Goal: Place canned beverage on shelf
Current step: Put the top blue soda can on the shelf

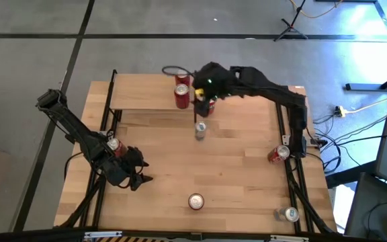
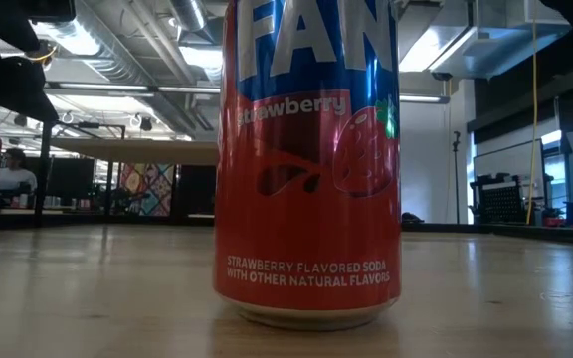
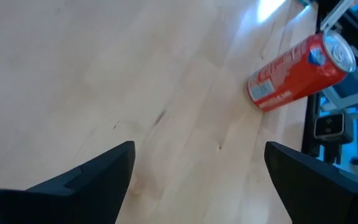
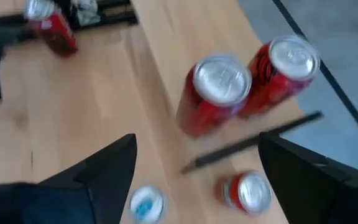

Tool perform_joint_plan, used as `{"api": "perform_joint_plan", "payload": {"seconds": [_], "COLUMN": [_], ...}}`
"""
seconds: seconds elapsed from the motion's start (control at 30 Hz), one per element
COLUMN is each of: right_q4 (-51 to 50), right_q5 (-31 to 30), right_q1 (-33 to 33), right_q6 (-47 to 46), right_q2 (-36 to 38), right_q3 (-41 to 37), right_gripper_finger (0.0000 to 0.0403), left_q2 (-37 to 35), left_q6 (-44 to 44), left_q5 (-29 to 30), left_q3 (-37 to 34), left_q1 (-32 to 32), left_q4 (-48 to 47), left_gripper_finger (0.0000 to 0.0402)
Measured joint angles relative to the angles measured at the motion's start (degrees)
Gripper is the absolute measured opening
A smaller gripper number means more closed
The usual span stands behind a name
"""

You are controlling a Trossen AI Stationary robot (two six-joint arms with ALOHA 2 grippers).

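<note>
1. Wooden counter carries several scattered cans.
2. Right gripper hovers above the shelf, jaws apart and empty.
3. Two red cans stand upright near the shelf's middle.
4. Left gripper hangs low at the counter's left side, jaws apart, near a can.

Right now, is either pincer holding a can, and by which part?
Nothing is held. The right pincer is open above the shelf with two cans standing on it. The left pincer is open over bare tabletop.
</note>
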State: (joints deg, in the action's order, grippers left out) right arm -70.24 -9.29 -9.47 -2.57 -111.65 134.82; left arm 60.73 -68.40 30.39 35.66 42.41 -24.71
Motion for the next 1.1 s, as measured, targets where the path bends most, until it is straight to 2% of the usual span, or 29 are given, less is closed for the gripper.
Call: {"api": "perform_joint_plan", "payload": {"seconds": [0.13, 0.27, 0.53, 0.7, 0.8, 0.9, 1.1], "right_q4": [-1.9, 0.5, 20.3, 33.7, 37.4, 37.7, 36.9], "right_q5": [-2.2, -5.8, -6.2, -6.1, -3.8, -1.7, 1.0], "right_q1": [3.8, 7.1, 10.3, 11.9, 11.8, 11.7, 11.8], "right_q6": [-0.5, -3.4, -13.5, -16.5, -16.7, -16.0, -9.1], "right_q2": [4.6, 10.1, 25.9, 32.9, 34.0, 34.7, 35.7], "right_q3": [-6.7, -18.1, -51.0, -66.1, -71.8, -74.8, -77.0], "right_gripper_finger": [0.0323, 0.0323, 0.0323, 0.0323, 0.0323, 0.0324, 0.0324], "left_q2": [0.0, 0.0, 0.0, 0.0, 0.0, 1.8, 11.1], "left_q6": [0.0, 0.1, 8.9, 15.5, 19.2, 20.8, 28.5], "left_q5": [2.4, 3.2, 2.2, -0.6, -5.1, -9.5, -10.8], "left_q3": [0.0, 0.0, 0.0, 0.0, 0.0, 2.4, 13.4], "left_q1": [0.0, 0.0, -4.8, -11.3, -16.5, -21.8, -28.8], "left_q4": [0.3, 0.4, 7.6, 13.2, 17.5, 17.7, 17.3], "left_gripper_finger": [0.0355, 0.0355, 0.0355, 0.0355, 0.0355, 0.0355, 0.0355]}}
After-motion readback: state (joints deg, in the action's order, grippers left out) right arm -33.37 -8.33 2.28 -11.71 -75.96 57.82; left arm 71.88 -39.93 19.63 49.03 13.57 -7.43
